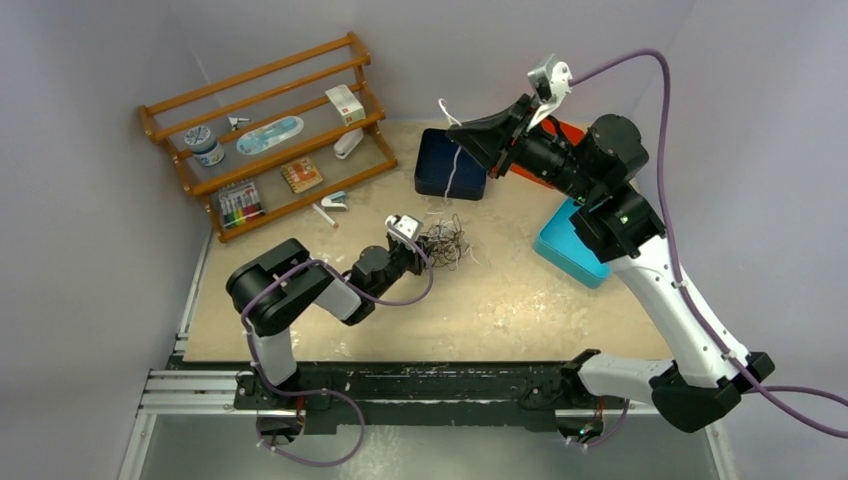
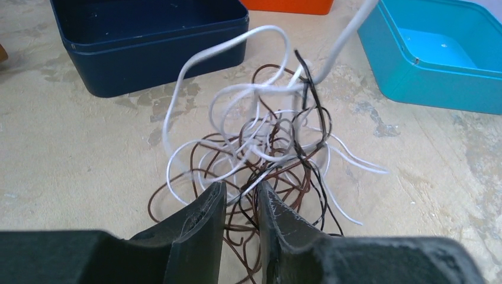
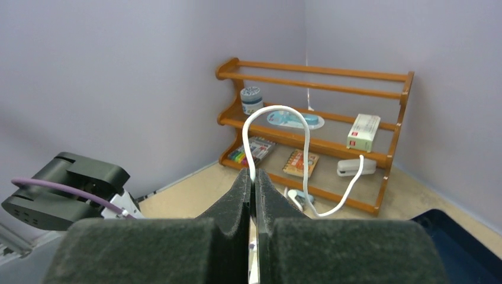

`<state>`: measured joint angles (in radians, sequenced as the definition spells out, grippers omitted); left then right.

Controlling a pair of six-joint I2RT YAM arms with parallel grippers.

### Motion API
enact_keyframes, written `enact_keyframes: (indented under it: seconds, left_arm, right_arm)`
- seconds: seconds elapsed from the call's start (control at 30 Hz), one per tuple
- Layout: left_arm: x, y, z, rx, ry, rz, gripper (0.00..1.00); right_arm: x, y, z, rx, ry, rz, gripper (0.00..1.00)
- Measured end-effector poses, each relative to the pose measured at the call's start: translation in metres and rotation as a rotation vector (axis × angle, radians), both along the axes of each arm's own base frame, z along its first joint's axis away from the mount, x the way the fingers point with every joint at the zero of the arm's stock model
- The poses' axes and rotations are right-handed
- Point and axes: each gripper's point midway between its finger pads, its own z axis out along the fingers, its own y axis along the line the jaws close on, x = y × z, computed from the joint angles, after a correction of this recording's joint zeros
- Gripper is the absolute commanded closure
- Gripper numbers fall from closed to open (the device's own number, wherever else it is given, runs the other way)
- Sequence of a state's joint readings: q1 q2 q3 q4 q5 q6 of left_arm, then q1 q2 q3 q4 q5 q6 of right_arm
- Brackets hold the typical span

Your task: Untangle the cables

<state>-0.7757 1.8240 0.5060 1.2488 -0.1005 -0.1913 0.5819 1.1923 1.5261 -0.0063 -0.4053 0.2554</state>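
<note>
- Pincer on left arm (image 2: 241,216): jaws nearly together, brown strands in the gap; cannot tell if it grips.
- Pincer on right arm (image 3: 253,188): pressed onto white cable (image 3: 308,133), upper middle of top view.
- Cables (image 1: 447,243): tangle on counter (image 1: 520,290), frame centre, just below navy bin (image 1: 432,160).

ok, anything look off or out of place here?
Mainly the cables: a white-and-brown knot mid-table, strands running into the left gripper. One white cable is pinched in the right gripper, held up over the navy bin. A small white-and-blue item lies on the table in front of the rack, off its shelves.
</note>
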Motion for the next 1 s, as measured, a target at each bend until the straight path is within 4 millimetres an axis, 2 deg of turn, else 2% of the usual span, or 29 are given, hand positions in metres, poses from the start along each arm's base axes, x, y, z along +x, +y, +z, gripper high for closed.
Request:
enact_keyframes:
  seconds: [0.23,0.37,0.5,0.6,0.8,1.0]
  left_arm:
    - [-0.001,0.003,-0.011,0.019,0.019,0.008,0.8]
    - [-0.001,0.003,-0.014,0.025,0.025,0.009,0.82]
    - [-0.001,0.004,-0.016,0.027,0.027,0.012,0.89]
    - [-0.001,0.004,-0.018,0.025,0.034,0.013,1.0]
    - [-0.002,0.005,-0.025,0.034,0.046,0.014,1.0]
    - [-0.002,0.006,-0.026,0.035,0.048,0.017,1.0]
  right_arm:
    - [-0.003,-0.008,0.027,0.02,-0.076,-0.032,1.0]
    - [-0.002,-0.012,0.034,0.023,-0.098,-0.053,1.0]
    - [0.002,-0.014,0.034,0.018,-0.105,-0.076,1.0]
    - [0.006,-0.018,0.035,0.017,-0.112,-0.106,1.0]
    - [0.014,-0.034,0.048,0.038,-0.138,-0.215,1.0]
    - [0.016,-0.061,0.08,0.098,-0.191,-0.35,1.0]
